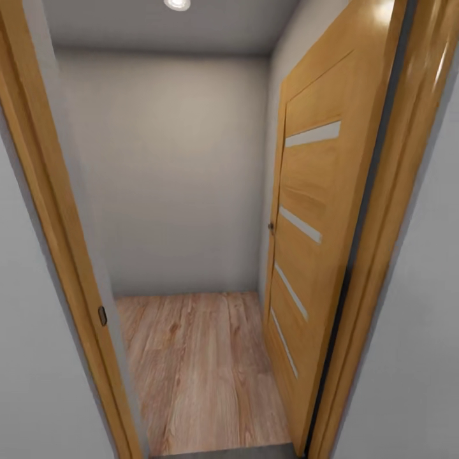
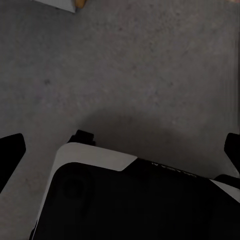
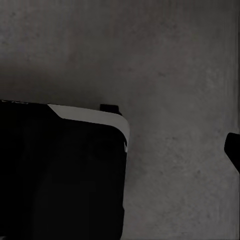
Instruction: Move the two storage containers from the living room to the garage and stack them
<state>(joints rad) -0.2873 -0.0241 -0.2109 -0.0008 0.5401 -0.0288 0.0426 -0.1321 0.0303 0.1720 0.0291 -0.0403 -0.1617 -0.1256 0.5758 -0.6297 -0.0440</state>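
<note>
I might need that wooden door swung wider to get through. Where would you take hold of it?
Probably the small dark knob at the far free edge of the door, coming from the open doorway side. The door stands swung inward along the right wall with its flat face turned to the opening, and that face offers little else to grip.

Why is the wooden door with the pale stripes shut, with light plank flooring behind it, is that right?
Not quite: the orange-brown wooden door with pale glass stripes stands open, swung against the right-hand wall. The head view shows this. The light wood plank flooring does lie beyond the doorway, as you said.
</note>
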